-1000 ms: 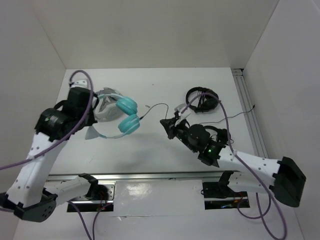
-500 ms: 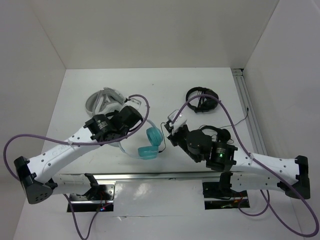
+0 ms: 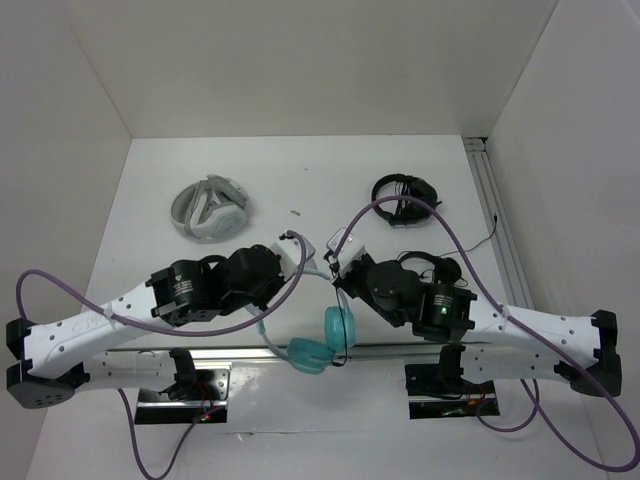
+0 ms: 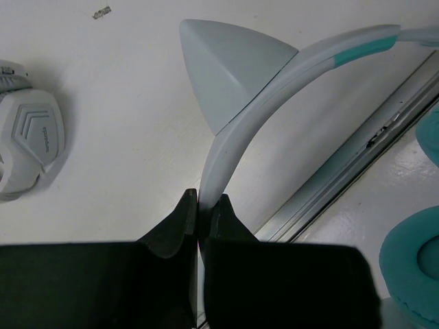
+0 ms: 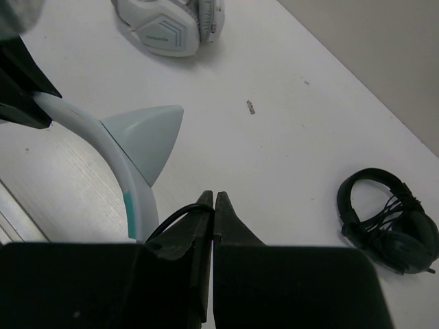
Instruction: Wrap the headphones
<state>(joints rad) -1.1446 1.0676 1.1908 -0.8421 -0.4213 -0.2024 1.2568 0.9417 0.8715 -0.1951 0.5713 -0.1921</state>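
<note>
The headphones (image 3: 337,326) have teal ear cups, a thin pale headband (image 4: 255,114) with a cat-ear point, and a thin black cable (image 5: 167,221). The ear cups hang over the table's near rail in the top view. My left gripper (image 3: 291,250) is shut on the headband, which runs up from between the jaws in the left wrist view (image 4: 204,203). My right gripper (image 3: 337,264) is just right of it and is shut on the black cable, which loops out of the left jaw (image 5: 214,199). The headband (image 5: 110,140) lies left of the right jaws.
Bulky grey-white headphones (image 3: 209,209) lie at the back left, also showing in both wrist views (image 4: 27,137) (image 5: 171,20). Black headphones (image 3: 404,197) lie at the back right (image 5: 387,223). A small grey scrap (image 3: 296,212) is mid-table. A metal rail (image 3: 400,350) runs along the near edge.
My left gripper has carried the teal headphones right and toward the near edge; the ear cups now hang over the rail. My right gripper has stayed shut on the cable, shifting little.
</note>
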